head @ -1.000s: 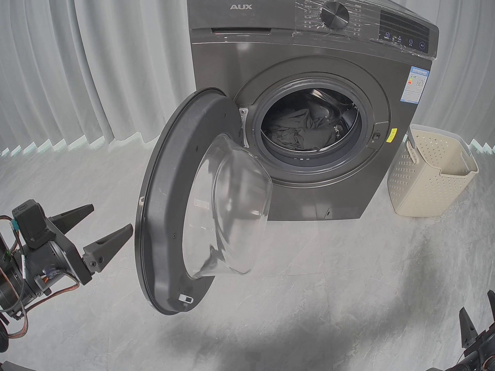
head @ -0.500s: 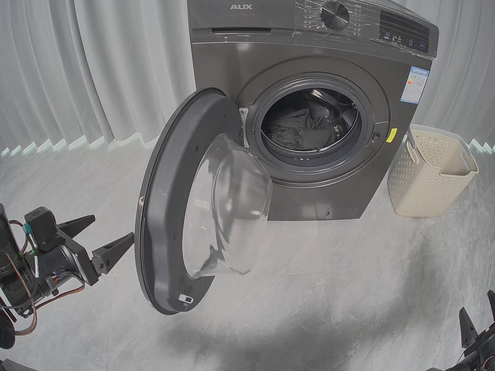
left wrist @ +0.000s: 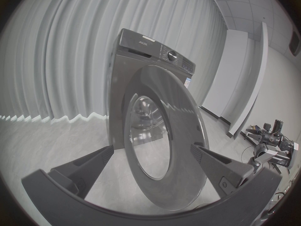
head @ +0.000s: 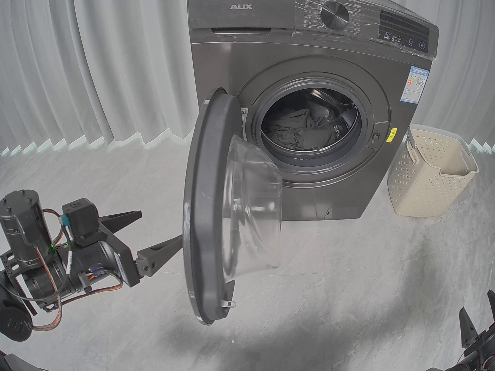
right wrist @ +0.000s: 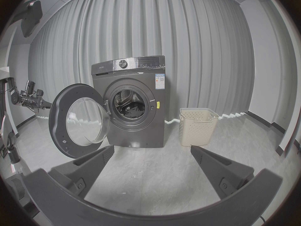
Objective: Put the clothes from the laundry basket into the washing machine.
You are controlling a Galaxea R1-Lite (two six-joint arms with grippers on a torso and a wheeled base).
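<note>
Place: a test room set up like a laundry corner.
Floor: the floor (head: 335, 284) is smooth, grey and looks like stone.
Walls: long pale curtains (head: 93, 52) hang all the way down behind everything.
Machine: a big grey washing machine (head: 309, 42) stands with its round door (head: 206, 207) open and dark clothes (head: 301, 127) inside.
Basket: a cream laundry basket (head: 430, 173) sits just beside it.
Ceiling: the ceiling (left wrist: 250, 7) has white square panels, like an office.

Pleated pale curtain (head: 103, 52), grey marbled floor (head: 335, 294)
</note>
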